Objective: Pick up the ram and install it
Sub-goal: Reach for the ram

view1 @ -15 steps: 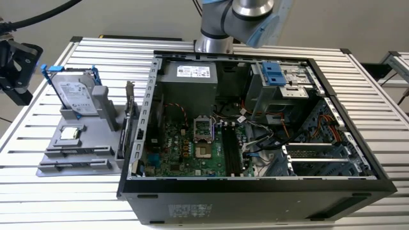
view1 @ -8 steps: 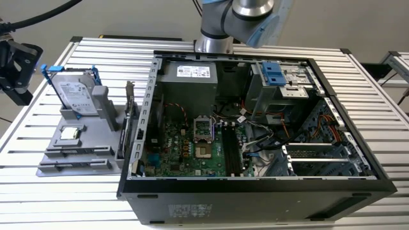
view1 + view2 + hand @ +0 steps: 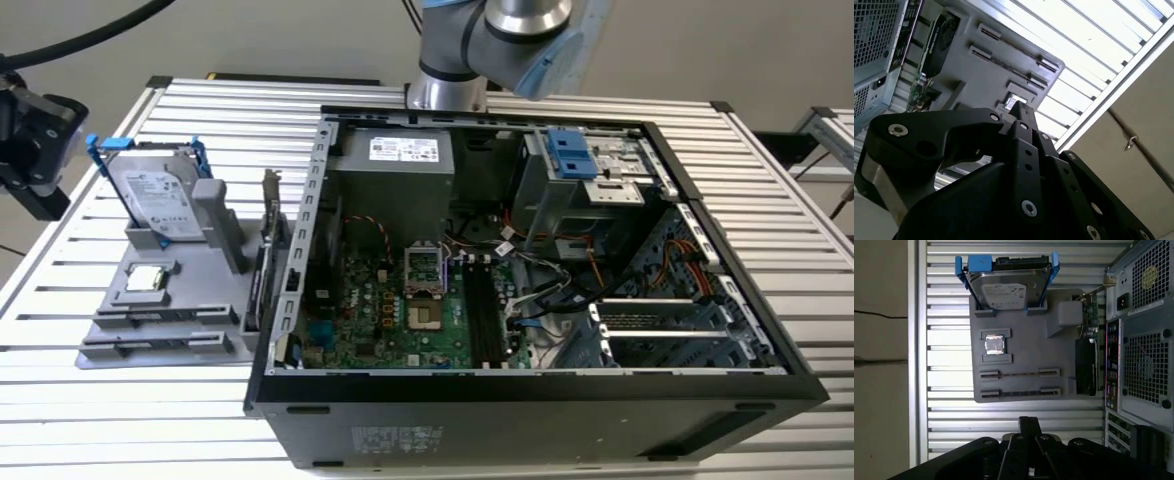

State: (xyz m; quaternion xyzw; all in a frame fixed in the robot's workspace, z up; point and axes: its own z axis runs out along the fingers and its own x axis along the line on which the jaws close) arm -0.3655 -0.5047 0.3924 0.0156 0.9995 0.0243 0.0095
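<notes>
Standing just beside the grey tray, the open computer case awaits its part. The gripper hangs over the tray's slotted end, jaws together and empty. The ram, apparently the dark strip in the tray slot farthest from the hard drive, is unlifted. Pickup and installation both remain.
</notes>
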